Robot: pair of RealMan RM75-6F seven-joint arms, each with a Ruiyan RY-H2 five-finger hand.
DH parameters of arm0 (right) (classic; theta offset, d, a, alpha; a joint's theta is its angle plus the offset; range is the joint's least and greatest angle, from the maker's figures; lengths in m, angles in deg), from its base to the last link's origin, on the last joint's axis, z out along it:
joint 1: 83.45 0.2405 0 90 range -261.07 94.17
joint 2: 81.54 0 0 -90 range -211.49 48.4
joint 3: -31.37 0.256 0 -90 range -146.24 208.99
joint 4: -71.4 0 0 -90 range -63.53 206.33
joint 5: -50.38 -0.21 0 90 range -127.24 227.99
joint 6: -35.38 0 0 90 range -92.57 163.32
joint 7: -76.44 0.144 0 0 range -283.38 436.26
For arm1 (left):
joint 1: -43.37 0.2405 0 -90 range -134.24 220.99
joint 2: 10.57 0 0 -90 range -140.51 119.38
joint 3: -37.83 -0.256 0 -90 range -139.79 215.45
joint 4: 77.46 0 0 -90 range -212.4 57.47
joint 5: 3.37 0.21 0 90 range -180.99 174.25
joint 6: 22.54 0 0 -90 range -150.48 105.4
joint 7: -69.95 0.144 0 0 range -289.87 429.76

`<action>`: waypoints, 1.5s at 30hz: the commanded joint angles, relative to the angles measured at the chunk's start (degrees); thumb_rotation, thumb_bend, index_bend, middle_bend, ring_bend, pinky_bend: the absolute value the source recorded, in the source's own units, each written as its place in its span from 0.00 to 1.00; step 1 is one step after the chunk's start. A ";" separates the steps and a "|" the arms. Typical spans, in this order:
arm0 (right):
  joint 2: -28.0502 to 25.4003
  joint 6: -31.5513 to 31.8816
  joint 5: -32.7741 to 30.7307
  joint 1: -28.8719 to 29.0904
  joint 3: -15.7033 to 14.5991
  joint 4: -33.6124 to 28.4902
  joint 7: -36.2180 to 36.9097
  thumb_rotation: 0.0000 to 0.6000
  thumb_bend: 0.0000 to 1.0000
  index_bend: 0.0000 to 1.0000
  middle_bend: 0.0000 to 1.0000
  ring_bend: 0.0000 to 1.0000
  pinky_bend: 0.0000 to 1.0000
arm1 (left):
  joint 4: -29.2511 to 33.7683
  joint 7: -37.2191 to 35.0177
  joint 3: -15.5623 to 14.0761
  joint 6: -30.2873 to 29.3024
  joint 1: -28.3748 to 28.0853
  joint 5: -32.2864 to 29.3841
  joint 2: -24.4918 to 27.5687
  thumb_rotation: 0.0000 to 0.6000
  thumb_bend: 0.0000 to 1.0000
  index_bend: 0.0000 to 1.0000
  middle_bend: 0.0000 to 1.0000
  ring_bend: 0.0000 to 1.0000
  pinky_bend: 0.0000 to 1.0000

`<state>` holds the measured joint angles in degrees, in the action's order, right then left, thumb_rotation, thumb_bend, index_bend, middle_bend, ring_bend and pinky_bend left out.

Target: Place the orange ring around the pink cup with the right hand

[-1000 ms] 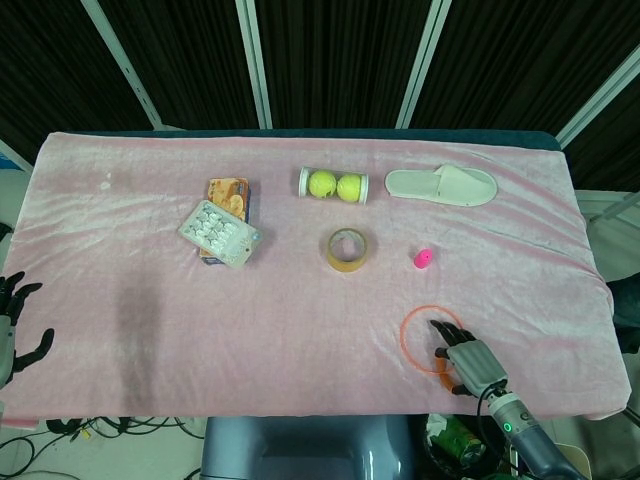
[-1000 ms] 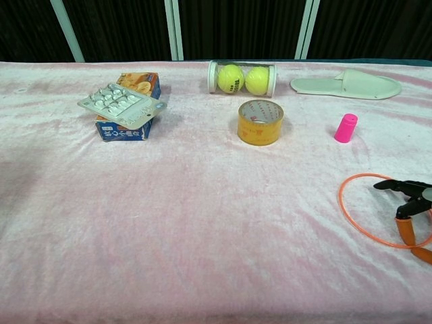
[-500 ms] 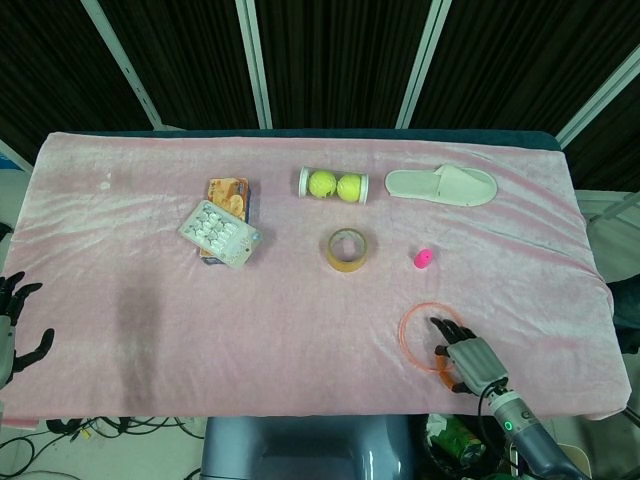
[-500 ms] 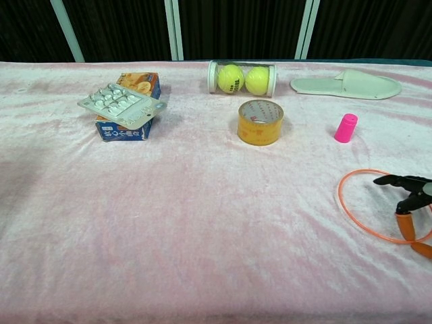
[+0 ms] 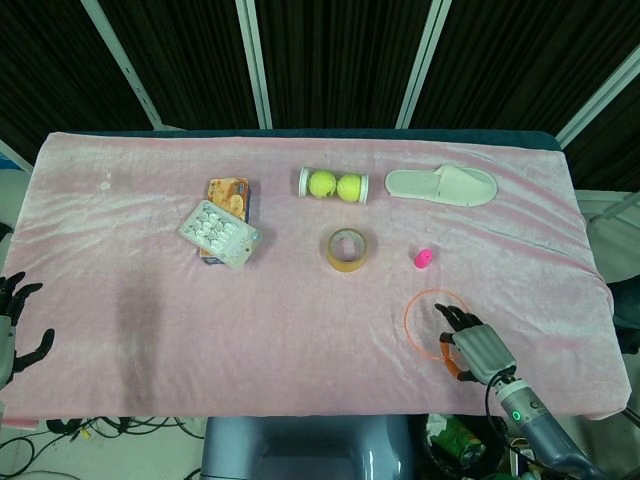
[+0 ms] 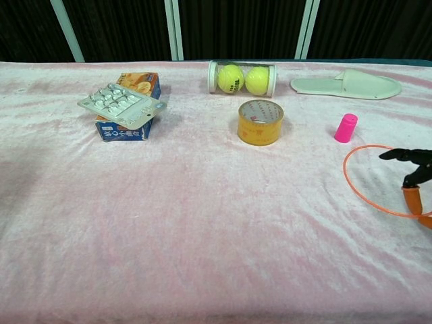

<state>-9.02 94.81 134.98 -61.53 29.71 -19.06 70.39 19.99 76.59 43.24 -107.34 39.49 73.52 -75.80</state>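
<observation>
The pink cup (image 5: 423, 260) (image 6: 345, 127) stands upright on the pink cloth, right of centre. The thin orange ring (image 5: 407, 320) (image 6: 345, 170) hangs near the front right, tilted and raised off the cloth, a short way in front of the cup. My right hand (image 5: 478, 350) (image 6: 413, 170) holds the ring's near side, with dark fingers reaching across the loop. My left hand (image 5: 12, 325) stays off the table's front left corner with its fingers spread and nothing in it.
A roll of tape (image 5: 347, 249) stands left of the cup. Behind it lie a tube of tennis balls (image 5: 334, 185) and a white slipper (image 5: 441, 186). A blister pack rests on a small box (image 5: 222, 230) at the left.
The right hand has moved slightly right and toward the cup, carrying the ring. The ring has risen off the cloth. The left hand has not moved.
</observation>
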 commanded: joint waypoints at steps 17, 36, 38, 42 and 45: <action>-6.59 -14.20 -15.84 12.36 11.71 1.48 0.53 1.00 0.36 0.63 0.00 0.01 0.16 | -0.13 -0.24 0.28 0.29 -0.15 -0.49 0.08 1.00 0.34 0.19 0.06 0.00 0.00; 2.07 -22.99 -25.37 19.50 10.71 11.99 -2.35 1.00 0.34 0.63 0.00 0.01 0.16 | -0.24 -0.32 0.49 0.54 -0.34 -0.88 0.08 1.00 0.34 0.19 0.06 0.00 0.00; 2.88 -23.11 -25.72 19.74 10.49 12.90 -2.38 1.00 0.33 0.61 0.00 0.01 0.16 | -0.24 -0.36 0.51 0.52 -0.33 -0.90 0.08 1.00 0.34 0.19 0.06 0.00 0.00; 3.96 -23.75 -26.84 20.22 9.65 14.50 -2.99 1.00 0.32 0.47 0.00 0.00 0.16 | -0.29 -0.44 0.60 0.71 -0.43 -1.09 0.13 1.00 0.34 0.19 0.06 0.00 0.00; 4.30 -24.09 -27.94 20.50 9.40 15.12 -3.17 1.00 0.32 0.41 0.00 0.00 0.16 | -0.33 -0.50 0.62 0.72 -0.48 -1.03 0.12 1.00 0.34 0.19 0.06 0.00 0.00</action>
<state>-4.89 70.89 107.36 -41.18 39.26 -4.17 67.34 19.66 76.09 43.86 -106.62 39.01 72.49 -75.68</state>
